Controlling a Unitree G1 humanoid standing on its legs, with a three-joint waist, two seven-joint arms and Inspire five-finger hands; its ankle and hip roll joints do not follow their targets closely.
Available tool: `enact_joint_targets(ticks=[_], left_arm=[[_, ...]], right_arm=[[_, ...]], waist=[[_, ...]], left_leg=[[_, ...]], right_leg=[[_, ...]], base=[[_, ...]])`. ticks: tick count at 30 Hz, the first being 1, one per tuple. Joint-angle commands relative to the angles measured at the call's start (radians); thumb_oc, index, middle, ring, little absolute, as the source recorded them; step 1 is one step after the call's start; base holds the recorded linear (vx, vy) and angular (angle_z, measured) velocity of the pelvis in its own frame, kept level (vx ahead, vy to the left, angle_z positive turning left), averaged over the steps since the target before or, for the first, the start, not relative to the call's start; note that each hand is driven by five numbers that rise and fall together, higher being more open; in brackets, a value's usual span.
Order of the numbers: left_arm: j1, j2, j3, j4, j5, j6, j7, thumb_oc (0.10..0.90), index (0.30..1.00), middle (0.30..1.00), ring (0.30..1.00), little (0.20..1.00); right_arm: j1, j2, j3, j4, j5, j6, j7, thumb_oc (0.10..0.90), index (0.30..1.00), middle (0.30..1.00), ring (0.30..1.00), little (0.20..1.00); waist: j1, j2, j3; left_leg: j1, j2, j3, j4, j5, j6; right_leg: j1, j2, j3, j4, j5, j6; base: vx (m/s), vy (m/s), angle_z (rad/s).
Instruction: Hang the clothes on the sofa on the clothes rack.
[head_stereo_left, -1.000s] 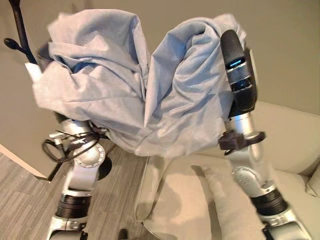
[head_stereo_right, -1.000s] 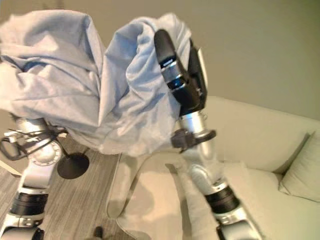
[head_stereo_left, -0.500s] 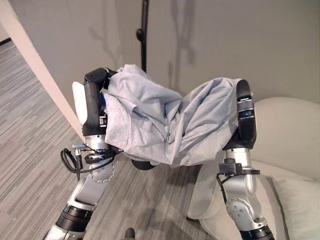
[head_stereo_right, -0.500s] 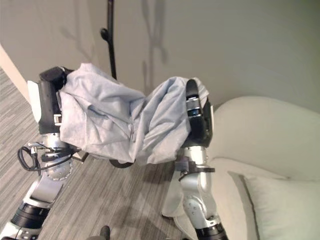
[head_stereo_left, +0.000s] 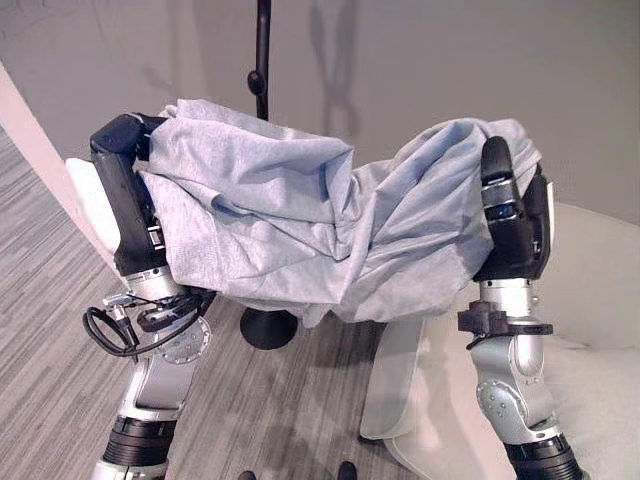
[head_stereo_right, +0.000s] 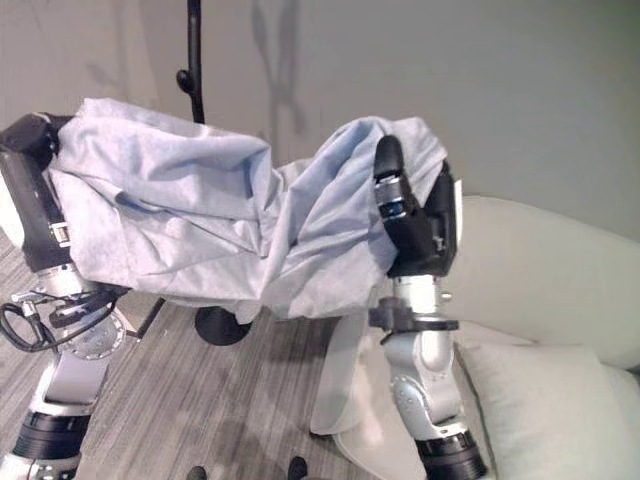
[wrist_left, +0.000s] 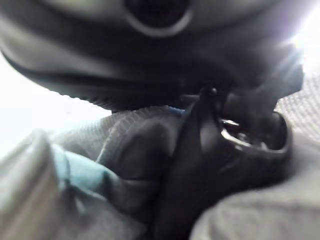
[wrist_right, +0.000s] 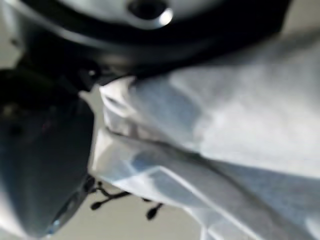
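Grey garment (head_stereo_left: 300, 235) hangs bunched between both raised hands; left hand (head_stereo_left: 125, 200) and right hand (head_stereo_left: 510, 225) each clutch an end. Black clothes rack (head_stereo_left: 262, 60) stands just behind, sofa (head_stereo_left: 600, 300) far right, open floor (head_stereo_left: 50, 300) left.

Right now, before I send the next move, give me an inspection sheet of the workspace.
Surface: grey striped floor; pale sofa on the robot's right.
Job's things: grey garment stretched between both raised hands, off the sofa; black clothes rack stands behind it, its round base on the floor below the cloth.
Clutter: cushion on the sofa.
Hands: left hand and right hand each have cloth bunched against them; fingers hidden in cloth.
Cables: nothing seen apart from the robot's own.
Surroundings: plain wall behind the rack.
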Motion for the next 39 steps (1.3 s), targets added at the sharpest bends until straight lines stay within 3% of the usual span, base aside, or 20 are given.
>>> enact_joint_targets(ticks=[1, 2, 3, 4, 6, 8, 10, 13, 15, 17, 18, 20, 22, 23, 30, 31, 33, 36, 37, 39], left_arm=[[-0.181, 0.086, 0.022, -0.009, 0.121, -0.042, 0.106, 0.4, 0.3, 0.3, 0.3, 0.3], [-0.211, 0.107, 0.036, 0.004, 0.16, -0.023, 0.13, 0.4, 0.3, 0.3, 0.3, 0.3], [-0.226, 0.115, 0.043, 0.007, 0.177, -0.016, 0.142, 0.4, 0.3, 0.3, 0.3, 0.3], [-0.23, 0.111, 0.043, 0.008, 0.179, -0.016, 0.143, 0.4, 0.3, 0.3, 0.3, 0.3], [-0.249, 0.132, 0.057, 0.017, 0.216, 0.006, 0.158, 0.4, 0.3, 0.3, 0.3, 0.3], [-0.253, 0.146, 0.096, 0.019, 0.247, 0.043, 0.183, 0.4, 0.3, 0.3, 0.3, 0.3], [-0.246, 0.16, 0.109, 0.016, 0.256, 0.052, 0.189, 0.4, 0.3, 0.3, 0.3, 0.3], [-0.241, 0.184, 0.129, 0.051, 0.244, 0.064, 0.203, 0.4, 0.3, 0.3, 0.3, 0.3], [-0.266, 0.201, 0.109, 0.085, 0.24, 0.057, 0.209, 0.4, 0.3, 0.3, 0.3, 0.3], [-0.28, 0.205, 0.101, 0.108, 0.233, 0.051, 0.214, 0.4, 0.3, 0.3, 0.3, 0.3], [-0.279, 0.214, 0.106, 0.132, 0.245, 0.057, 0.224, 0.4, 0.3, 0.3, 0.3, 0.3], [-0.299, 0.23, 0.089, 0.141, 0.282, 0.07, 0.228, 0.4, 0.3, 0.3, 0.3, 0.3], [-0.327, 0.253, 0.074, 0.165, 0.294, 0.082, 0.232, 0.4, 0.3, 0.3, 0.3, 0.3], [-0.362, 0.253, 0.056, 0.201, 0.278, 0.097, 0.239, 0.4, 0.3, 0.3, 0.3, 0.3], [-0.465, 0.241, -0.024, 0.313, 0.235, 0.104, 0.249, 0.4, 0.3, 0.3, 0.3, 0.3], [-0.478, 0.233, -0.041, 0.318, 0.246, 0.109, 0.248, 0.4, 0.3, 0.3, 0.3, 0.3], [-0.493, 0.232, -0.057, 0.319, 0.251, 0.11, 0.255, 0.4, 0.3, 0.3, 0.3, 0.3], [-0.504, 0.24, -0.059, 0.322, 0.254, 0.111, 0.265, 0.4, 0.3, 0.3, 0.3, 0.3], [-0.503, 0.241, -0.05, 0.333, 0.251, 0.117, 0.267, 0.4, 0.3, 0.3, 0.3, 0.3], [-0.509, 0.244, -0.046, 0.349, 0.247, 0.125, 0.265, 0.4, 0.3, 0.3, 0.3, 0.3]], right_arm=[[-0.117, -0.057, -0.038, -0.043, -0.049, -0.114, 0.006, 0.4, 0.3, 0.3, 0.3, 0.3], [-0.141, -0.134, -0.037, -0.013, -0.087, -0.097, 0.029, 0.4, 0.3, 0.3, 0.3, 0.3], [-0.155, -0.178, -0.036, 0.003, -0.11, -0.094, 0.035, 0.4, 0.3, 0.3, 0.3, 0.3], [-0.161, -0.181, -0.036, 0.008, -0.111, -0.096, 0.034, 0.4, 0.3, 0.3, 0.3, 0.3], [-0.16, -0.265, -0.027, 0.029, -0.173, -0.083, 0.052, 0.4, 0.3, 0.3, 0.3, 0.3], [-0.144, -0.331, -0.041, 0.024, -0.251, -0.074, 0.057, 0.4, 0.3, 0.3, 0.3, 0.3], [-0.143, -0.339, -0.043, 0.029, -0.283, -0.067, 0.045, 0.4, 0.3, 0.3, 0.3, 0.3], [-0.175, -0.342, -0.044, 0.048, -0.38, -0.055, -0.023, 0.4, 0.3, 0.3, 0.3, 0.3], [-0.213, -0.343, -0.055, 0.078, -0.451, -0.045, -0.094, 0.4, 0.3, 0.3, 0.3, 0.3], [-0.223, -0.337, -0.063, 0.082, -0.54, -0.017, -0.154, 0.4, 0.3, 0.3, 0.3, 0.3], [-0.22, -0.327, -0.085, 0.061, -0.624, 0.002, -0.186, 0.4, 0.3, 0.3, 0.3, 0.3], [-0.244, -0.333, -0.1, 0.058, -0.713, 0.025, -0.234, 0.4, 0.3, 0.3, 0.3, 0.3], [-0.277, -0.323, -0.109, 0.071, -0.784, 0.054, -0.289, 0.4, 0.3, 0.3, 0.3, 0.3], [-0.318, -0.306, -0.103, 0.097, -0.834, 0.095, -0.34, 0.4, 0.3, 0.3, 0.3, 0.3], [-0.426, -0.307, -0.091, 0.204, -0.97, 0.204, -0.477, 0.4, 0.3, 0.3, 0.3, 0.3], [-0.441, -0.302, -0.105, 0.2, -1.002, 0.224, -0.5, 0.4, 0.3, 0.3, 0.3, 0.3], [-0.461, -0.296, -0.11, 0.204, -1.025, 0.234, -0.535, 0.4, 0.3, 0.3, 0.3, 0.3], [-0.483, -0.294, -0.105, 0.208, -1.037, 0.237, -0.552, 0.4, 0.3, 0.3, 0.3, 0.3], [-0.486, -0.287, -0.105, 0.213, -1.044, 0.24, -0.554, 0.4, 0.3, 0.3, 0.3, 0.3], [-0.493, -0.296, -0.099, 0.228, -1.038, 0.24, -0.554, 0.4, 0.3, 0.3, 0.3, 0.3]], waist=[[-0.01, -0.042, -0.153], [0.002, -0.052, -0.125], [0.009, -0.056, -0.111], [0.008, -0.049, -0.108], [0.015, -0.056, -0.106], [0.02, -0.061, -0.117], [0.034, -0.057, -0.124], [0.053, -0.038, -0.13], [0.056, -0.031, -0.122], [0.05, -0.023, -0.121], [0.052, 0.001, -0.147], [0.041, 0.009, -0.177], [0.043, -0.001, -0.19], [0.037, -0.001, -0.2], [0.012, -0.006, -0.214], [-0.006, 0.001, -0.211], [-0.016, 0.012, -0.195], [-0.015, 0.032, -0.179], [-0.015, 0.04, -0.174], [-0.024, 0.046, -0.177]], left_leg=[[-0.006, -0.093, -0.014, 0.164, -0.209, 0.019], [-0.086, -0.07, -0.007, 0.36, -0.189, 0.006], [-0.136, -0.066, -0.01, 0.449, -0.167, 0.006], [-0.154, -0.06, -0.014, 0.477, -0.176, 0.005], [-0.206, -0.037, -0.006, 0.542, -0.145, 0.016], [-0.238, 0.0, -0.001, 0.444, -0.163, 0.024], [-0.241, 0.004, -0.024, 0.361, -0.142, 0.016], [-0.237, 0.017, -0.099, 0.113, -0.004, -0.038], [-0.276, 0.025, -0.12, 0.04, 0.034, -0.065], [-0.263, 0.039, -0.082, 0.003, 0.056, -0.068], [-0.241, 0.039, -0.089, -0.002, 0.076, -0.07], [-0.208, 0.018, -0.081, -0.004, 0.057, -0.063], [-0.186, -0.001, -0.058, -0.001, 0.048, -0.046], [-0.167, -0.016, -0.047, 0.002, 0.029, -0.027], [-0.113, -0.074, -0.003, -0.004, -0.029, 0.031], [-0.093, -0.094, -0.002, -0.002, -0.035, 0.047], [-0.073, -0.107, 0.009, -0.004, -0.041, 0.063], [-0.049, -0.099, 0.026, -0.008, -0.058, 0.069], [-0.024, -0.098, 0.038, -0.012, -0.072, 0.07], [-0.012, -0.097, 0.038, -0.012, -0.088, 0.067]], right_leg=[[0.018, 0.081, 0.036, -0.008, -0.012, -0.02], [0.053, 0.08, 0.045, -0.025, -0.012, -0.033], [0.059, 0.081, 0.045, -0.035, -0.006, -0.041], [0.056, 0.086, 0.042, -0.037, -0.003, -0.042], [0.081, 0.084, 0.04, -0.058, -0.014, -0.045], [0.097, 0.065, 0.043, -0.079, -0.026, -0.035], [0.103, 0.061, 0.052, -0.084, -0.032, -0.03], [0.126, 0.057, 0.074, -0.088, -0.06, -0.032], [0.157, 0.042, 0.09, -0.09, -0.081, -0.027], [0.177, 0.025, 0.098, -0.088, -0.094, -0.017], [0.19, 0.002, 0.107, -0.087, -0.096, 0.0], [0.202, -0.033, 0.113, -0.089, -0.097, 0.017], [0.192, -0.065, 0.128, -0.088, -0.087, 0.037], [0.18, -0.089, 0.137, -0.077, -0.077, 0.052], [0.145, -0.144, 0.181, -0.012, -0.035, 0.083], [0.117, -0.152, 0.198, 0.045, 0.036, 0.091], [0.084, -0.151, 0.22, 0.125, 0.108, 0.096], [0.054, -0.151, 0.2, 0.195, 0.1, 0.081], [0.022, -0.136, 0.152, 0.195, 0.073, 0.069], [0.008, -0.103, 0.129, 0.159, 0.029, 0.059]], base=[[0.18, -0.14, 0.04], [0.02, -0.116, -0.03], [-0.03, -0.086, -0.04], [-0.02, -0.038, 0.15], [0.08, -0.015, 0.11], [0.17, 0.073, -0.07], [0.19, 0.129, -0.06], [0.21, 0.176, -0.03], [0.22, 0.21, -0.21], [0.25, 0.266, -0.31], [0.3, 0.303, -0.34], [0.36, 0.379, -0.51], [0.21, 0.281, -0.4], [0.11, 0.161, -0.13], [0.13, 0.192, -0.09], [0.13, 0.237, -0.11], [0.07, 0.152, -0.11], [0.07, 0.103, -0.31], [0.07, 0.106, -0.53], [0.09, 0.036, -0.43]])
